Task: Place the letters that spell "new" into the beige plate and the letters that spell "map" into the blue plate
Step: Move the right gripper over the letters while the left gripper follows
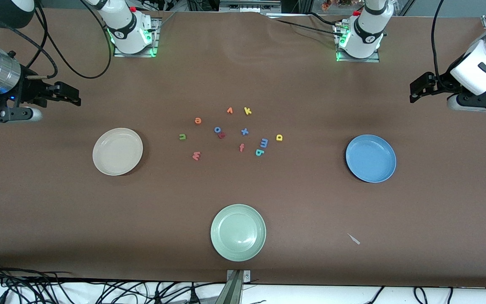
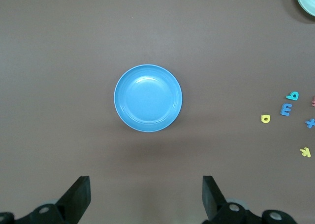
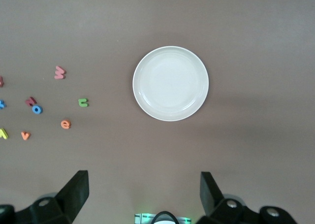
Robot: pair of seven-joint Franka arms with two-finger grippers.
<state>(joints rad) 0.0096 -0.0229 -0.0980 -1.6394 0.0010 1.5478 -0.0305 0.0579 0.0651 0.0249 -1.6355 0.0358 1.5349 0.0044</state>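
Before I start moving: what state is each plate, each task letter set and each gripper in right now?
beige plate: empty.
blue plate: empty.
pale green plate: empty.
green n, orange e, pinkish-red w: loose on the table.
blue m, teal a, yellow p: loose on the table.
left gripper: open, over the table by the blue plate.
right gripper: open, by the beige plate.

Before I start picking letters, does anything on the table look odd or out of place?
One thing: a small pale scrap lies on the table beside the green plate, toward the left arm's end; it belongs to no set. Also, the blue o touches a dark red letter. All three plates are empty.
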